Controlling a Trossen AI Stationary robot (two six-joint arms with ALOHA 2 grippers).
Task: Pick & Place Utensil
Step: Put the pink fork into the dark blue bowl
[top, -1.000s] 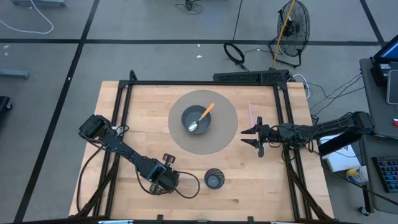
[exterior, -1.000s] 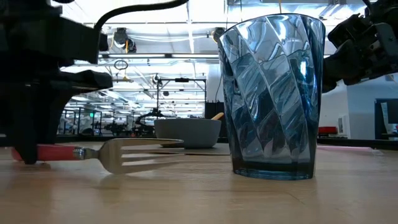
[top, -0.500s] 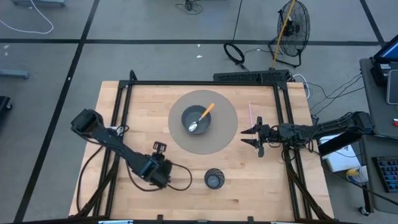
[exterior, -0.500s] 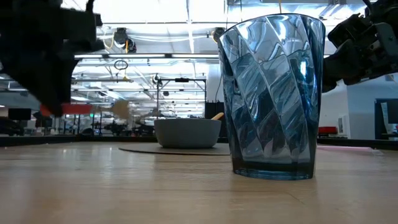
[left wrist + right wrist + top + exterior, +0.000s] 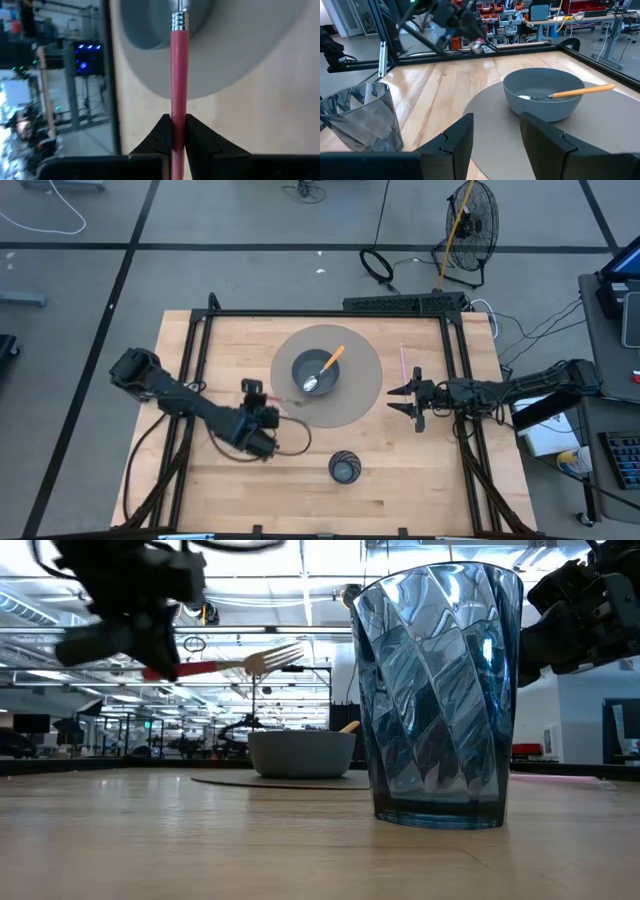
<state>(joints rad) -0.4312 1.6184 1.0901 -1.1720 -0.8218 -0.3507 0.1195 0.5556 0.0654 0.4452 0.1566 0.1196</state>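
My left gripper hangs above the table, left of the grey bowl, and is shut on a red-handled fork. The fork's metal tines point toward the bowl. The bowl stands on a round grey mat and holds an orange-handled spoon. A ribbed blue glass stands near the table's near edge. My right gripper waits open at the mat's right edge. My left gripper pinches the fork's red handle between its two fingers, near the handle's free end. The fingers slant down across the handle. The fork is lifted clear of the table and sticks out roughly level ahead of the fingers, tines toward the bowl.
A pink straw lies on the table right of the mat. A black frame runs along the table's edges. Bare wood lies between the glass and the mat and along the left side.
The fork lay on the table left of the glass a second ago. My left gripper, shut on its handle, has risen and moved toward the far edge and the bowl, lifting the fork clear with its tines pointing at the bowl.
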